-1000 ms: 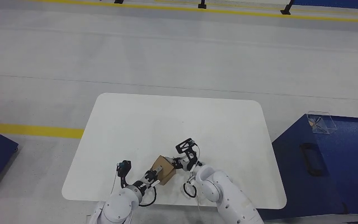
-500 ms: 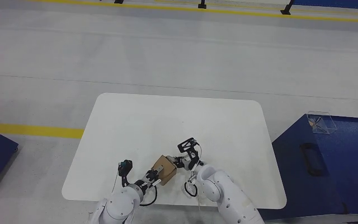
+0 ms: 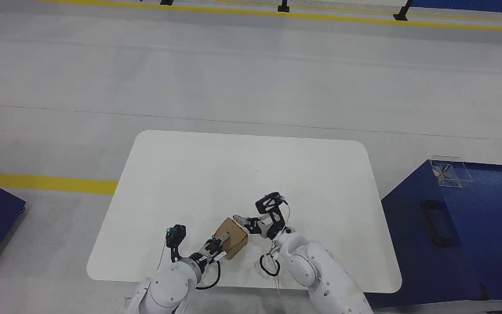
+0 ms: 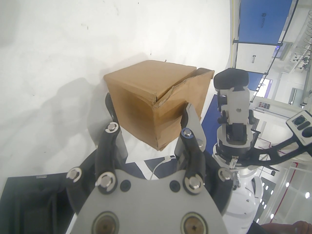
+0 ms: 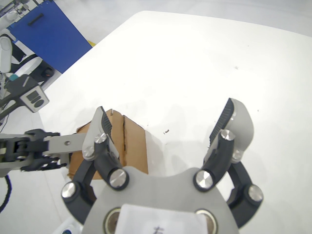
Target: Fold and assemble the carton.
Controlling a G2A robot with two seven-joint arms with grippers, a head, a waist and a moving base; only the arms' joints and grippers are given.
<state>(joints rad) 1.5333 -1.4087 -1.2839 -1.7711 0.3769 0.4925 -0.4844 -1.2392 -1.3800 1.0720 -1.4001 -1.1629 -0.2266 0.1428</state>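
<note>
Brown carton, top flaps folded down along 1 ragged seam, clamped between the 2 jaws of the left gripper over the white tabletop; the right gripper is just beside it, jaws spread wide, 1 jaw by the carton's top face and the carton outside their gap.

Top view high overhead, wrist views close, all sharing the carton

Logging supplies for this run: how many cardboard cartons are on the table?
1. The carton stands near the robot-side edge of the table, held by the left gripper, with the open right gripper beside it.
</note>
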